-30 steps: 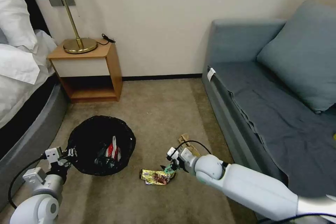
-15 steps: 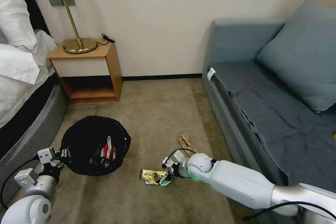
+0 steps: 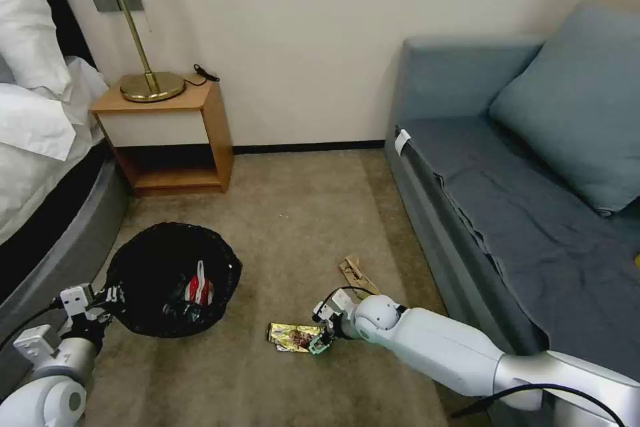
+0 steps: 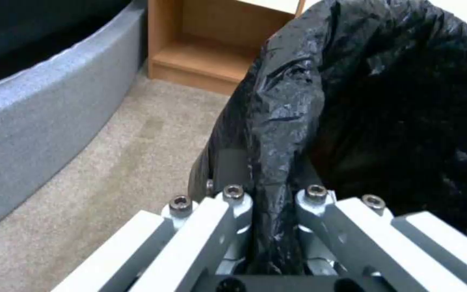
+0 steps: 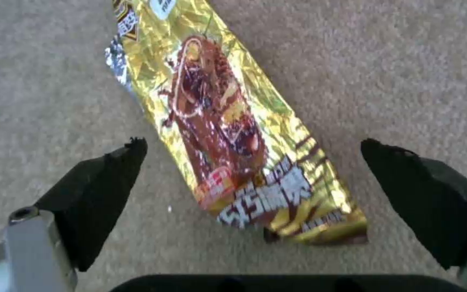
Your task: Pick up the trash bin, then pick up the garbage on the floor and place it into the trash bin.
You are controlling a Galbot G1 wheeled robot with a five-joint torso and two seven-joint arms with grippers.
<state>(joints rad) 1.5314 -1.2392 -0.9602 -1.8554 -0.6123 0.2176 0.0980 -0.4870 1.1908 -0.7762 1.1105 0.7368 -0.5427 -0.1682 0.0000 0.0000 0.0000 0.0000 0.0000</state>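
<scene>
The right hand (image 5: 249, 178) hangs low over the carpet with its fingers (image 5: 103, 190) spread wide, straddling the near end of the gold wrapper (image 5: 223, 121). The wrapper's long axis runs away from the hand, crosswise to the closing line. Farther left, the left hand (image 3: 110, 297) is clamped on the trash bin (image 3: 170, 277) rim; beyond the right hand lies a tan scrap (image 3: 357, 273).
</scene>
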